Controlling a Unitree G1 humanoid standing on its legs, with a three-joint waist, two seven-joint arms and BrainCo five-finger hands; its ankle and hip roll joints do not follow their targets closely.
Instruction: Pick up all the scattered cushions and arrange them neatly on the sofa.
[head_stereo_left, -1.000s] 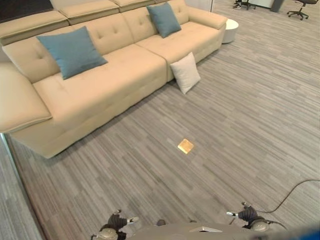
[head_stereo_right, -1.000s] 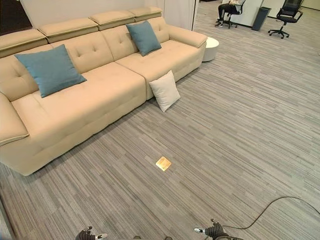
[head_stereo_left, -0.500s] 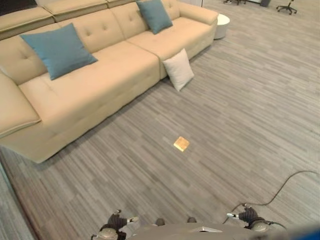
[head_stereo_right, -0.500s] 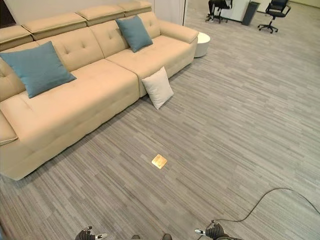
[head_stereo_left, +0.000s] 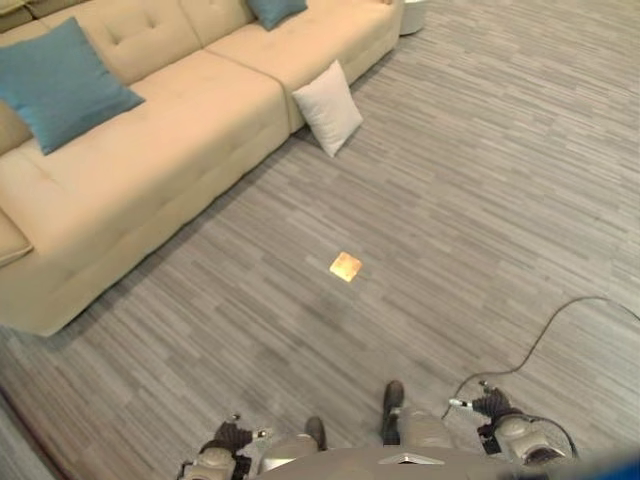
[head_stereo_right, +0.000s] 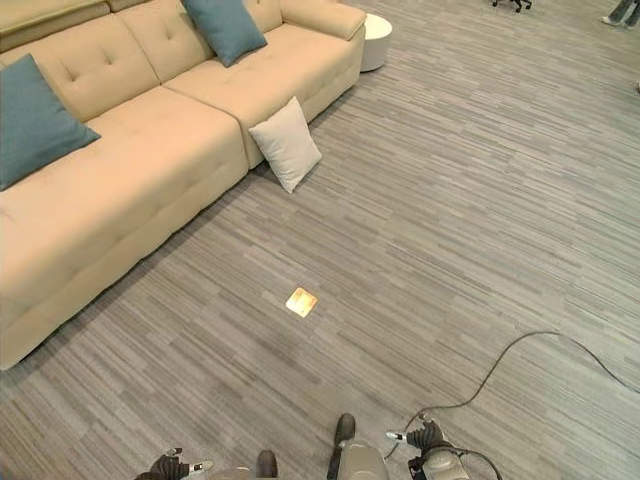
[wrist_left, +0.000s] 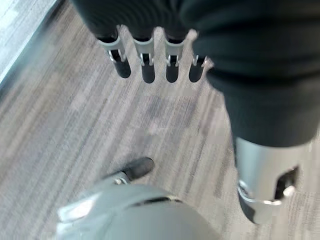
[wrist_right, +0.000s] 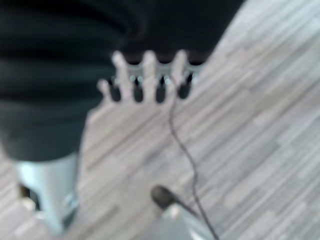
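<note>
From where I stand, the long tan sofa runs along the left of the room, and a blue cushion leans upright against its backrest at the near end, set there as a cushion should be. Further along, a second blue cushion rests the same way against the back of the far seat. Those two look already in place.

The odd one out is the white cushion. It stands on the floor, tilted back against the front of the sofa near the seam between the two seats, so I judge it is the one left to pick up. A small yellowish square lies flat on the grey carpet, well apart from the cushion and nearer the robot.

The robot is not yet within reach. Its left hand hangs low at its side, fingers straight and relaxed, holding nothing. Its right hand hangs likewise on the other side, fingers loose and empty. That makes sense for walking: both arms hang clear until the cushion is close enough to grasp.
</note>
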